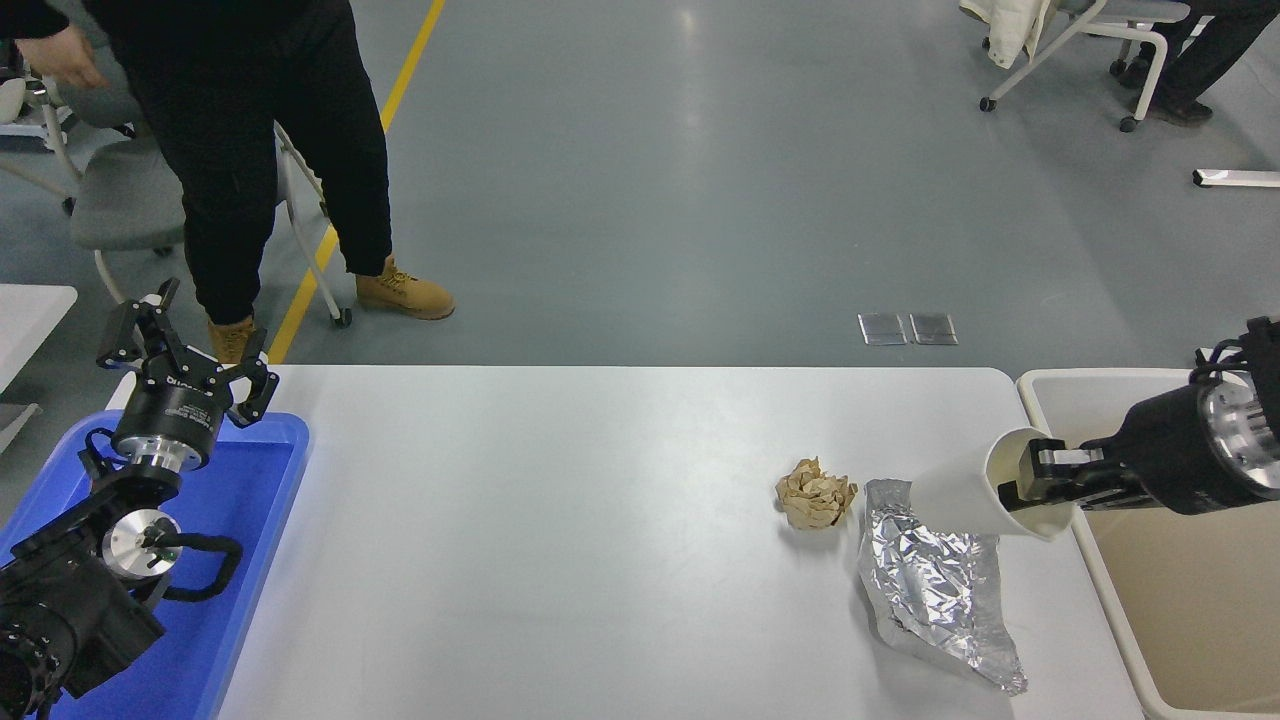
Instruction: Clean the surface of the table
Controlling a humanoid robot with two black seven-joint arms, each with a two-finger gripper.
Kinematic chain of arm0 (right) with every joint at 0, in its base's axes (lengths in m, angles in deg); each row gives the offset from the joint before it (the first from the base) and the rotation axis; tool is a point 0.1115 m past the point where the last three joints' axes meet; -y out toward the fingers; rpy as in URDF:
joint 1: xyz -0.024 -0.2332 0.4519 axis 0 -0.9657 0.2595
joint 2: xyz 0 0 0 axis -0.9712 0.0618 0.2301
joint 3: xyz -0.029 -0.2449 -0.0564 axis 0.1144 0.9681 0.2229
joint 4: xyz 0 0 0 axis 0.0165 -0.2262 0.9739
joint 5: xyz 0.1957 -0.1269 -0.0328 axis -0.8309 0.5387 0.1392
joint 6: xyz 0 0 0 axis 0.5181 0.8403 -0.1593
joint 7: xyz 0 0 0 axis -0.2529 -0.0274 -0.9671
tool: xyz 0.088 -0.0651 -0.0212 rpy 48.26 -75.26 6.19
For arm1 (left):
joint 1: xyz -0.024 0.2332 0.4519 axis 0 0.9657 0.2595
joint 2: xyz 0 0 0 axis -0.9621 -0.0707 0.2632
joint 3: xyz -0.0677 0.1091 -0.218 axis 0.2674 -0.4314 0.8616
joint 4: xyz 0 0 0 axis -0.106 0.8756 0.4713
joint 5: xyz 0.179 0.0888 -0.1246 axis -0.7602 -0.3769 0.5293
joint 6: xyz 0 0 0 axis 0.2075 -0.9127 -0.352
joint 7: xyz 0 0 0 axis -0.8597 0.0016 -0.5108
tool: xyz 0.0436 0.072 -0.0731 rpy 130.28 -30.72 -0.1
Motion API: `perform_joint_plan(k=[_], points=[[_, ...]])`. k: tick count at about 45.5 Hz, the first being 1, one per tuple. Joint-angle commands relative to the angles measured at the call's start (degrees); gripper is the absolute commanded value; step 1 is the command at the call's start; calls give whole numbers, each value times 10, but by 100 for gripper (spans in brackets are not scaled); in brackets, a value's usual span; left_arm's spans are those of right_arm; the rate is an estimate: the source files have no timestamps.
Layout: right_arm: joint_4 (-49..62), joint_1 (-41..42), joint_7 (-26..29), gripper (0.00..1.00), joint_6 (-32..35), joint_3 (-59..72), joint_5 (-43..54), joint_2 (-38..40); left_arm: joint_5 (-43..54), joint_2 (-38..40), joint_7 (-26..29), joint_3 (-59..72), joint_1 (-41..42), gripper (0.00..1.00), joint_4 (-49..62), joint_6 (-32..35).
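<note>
As R gripper grips cup, bin bare

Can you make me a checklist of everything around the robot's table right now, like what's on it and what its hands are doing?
Surface: the table surface is white and mostly bare.
Job's things: a white paper cup is held tilted above the table's right edge, next to the beige bin.
Clutter: a crumpled brown paper ball and a sheet of crinkled foil lie on the table.
Grippers: the right gripper pinches the cup's rim; the left gripper is open, parked over the blue tray.
Cables: a black cable loops on the left arm.
Surroundings: a person stands at the far left, with office chairs on the grey floor.
</note>
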Motion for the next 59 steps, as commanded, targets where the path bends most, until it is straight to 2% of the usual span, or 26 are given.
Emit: perform_joint_plan(k=[1, 9, 15, 21, 26, 32, 46, 59], points=[[19, 21, 0, 0, 23, 3, -5, 53, 0, 0, 0, 0, 0, 100, 1, 1], [123, 18, -1, 0, -2, 1, -2, 54, 0, 0, 0, 0, 0, 100, 1, 0], [193, 4, -4, 0, -51, 14, -7, 54, 0, 0, 0, 0, 0, 100, 1, 0], [255, -61, -9, 0, -156, 18, -12, 42, 0, 0, 0, 0, 0, 100, 1, 0], [305, -133, -23, 0, -275, 18, -12, 7, 0, 0, 0, 0, 0, 100, 0, 0], [348, -176, -54, 0, -363, 17, -22, -31, 0, 0, 0, 0, 1, 100, 1, 0], [533, -257, -153, 0, -479, 17, -28, -197, 0, 0, 0, 0, 0, 100, 0, 0], [748, -323, -236, 0, -546, 7, -35, -358, 0, 0, 0, 0, 1, 100, 0, 0]])
